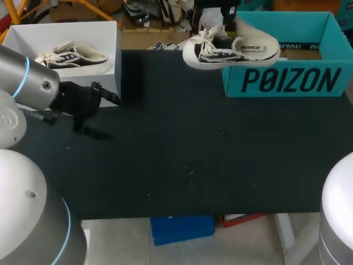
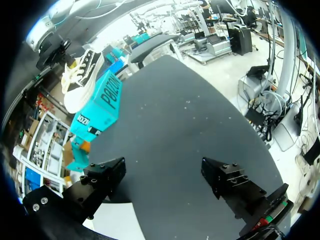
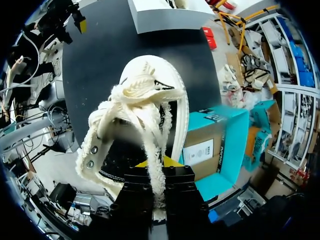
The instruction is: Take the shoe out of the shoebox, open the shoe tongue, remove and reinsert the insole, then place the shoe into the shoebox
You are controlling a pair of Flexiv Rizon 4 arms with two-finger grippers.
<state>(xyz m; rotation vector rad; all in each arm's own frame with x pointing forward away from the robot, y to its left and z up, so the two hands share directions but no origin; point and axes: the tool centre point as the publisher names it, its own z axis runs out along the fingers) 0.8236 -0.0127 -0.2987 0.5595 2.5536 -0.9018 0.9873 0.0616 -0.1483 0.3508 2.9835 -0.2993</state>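
A black-and-cream low shoe (image 1: 231,51) hangs above the table, over the left end of the teal shoebox (image 1: 287,80). My right gripper (image 3: 155,175) is shut on the fleecy lining and laces at the shoe's (image 3: 145,115) opening, with the toe pointing away from it. The teal shoebox (image 3: 220,145) lies beside and below the shoe. My left gripper (image 1: 112,117) stands open and empty over the table's left side, near the white box. Its two black fingers (image 2: 100,182) are spread wide, and far ahead of them are the shoe (image 2: 82,75) and the teal shoebox (image 2: 97,112).
A white box (image 1: 113,61) at the back left holds a second, similar shoe (image 1: 71,56). The black table top (image 1: 193,154) stretches between the two boxes and down to the front edge.
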